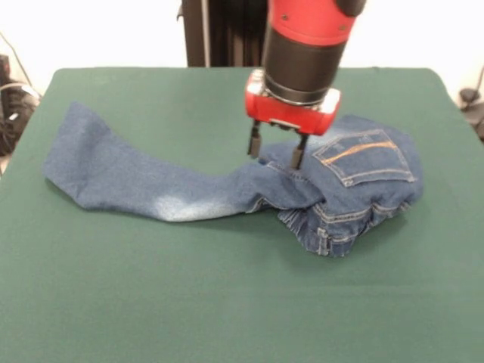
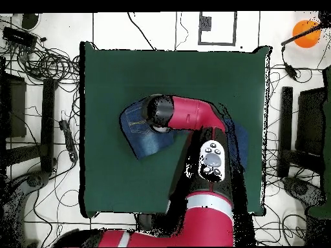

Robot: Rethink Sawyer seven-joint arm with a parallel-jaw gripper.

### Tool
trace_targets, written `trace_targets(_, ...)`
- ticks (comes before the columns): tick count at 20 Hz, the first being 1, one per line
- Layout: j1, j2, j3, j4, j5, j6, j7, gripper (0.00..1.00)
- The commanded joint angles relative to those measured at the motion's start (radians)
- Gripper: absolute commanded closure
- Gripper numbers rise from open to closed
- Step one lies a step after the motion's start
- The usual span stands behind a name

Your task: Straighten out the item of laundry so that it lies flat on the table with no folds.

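A large rectangular table (image 1: pixel 151 302) covered in dark green felt-like cloth, with rounded corners, fills most of the front view; its cloth looks smooth and bare around the garment. A pair of blue denim jeans with faded light patches and orange stitching (image 1: pixel 227 189) lies across its middle, one leg stretched flat toward the picture's left, the waist end bunched in a folded heap at the right with a stitched back pocket (image 1: pixel 367 159) facing up. The red and black arm's gripper (image 1: pixel 277 151) hangs over the heap's left edge, its two dark fingers (image 1: pixel 255 141) spread apart and gripping nothing, tips at the denim. In the overhead view, a white floor strewn with black cables (image 2: pixel 45 64) surrounds the table, and an orange ball (image 2: pixel 305 32) sits near one corner.
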Motion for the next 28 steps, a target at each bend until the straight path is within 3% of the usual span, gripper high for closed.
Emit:
trace_targets(1,-0.044,0.038,0.044,0.035,-0.046,-0.062,0.053,0.0)
trace_targets(5,-0.045,0.023,0.041,0.03,-0.055,-0.032,0.047,0.0)
trace_targets(18,0.074,0.009,-0.024,-0.049,0.003,0.115,0.197,0.0)
trace_targets(22,0.063,-0.003,-0.011,-0.019,0.016,0.058,0.173,0.0)
trace_targets(28,-0.039,-0.106,0.066,0.175,-0.002,-0.149,0.053,0.0)
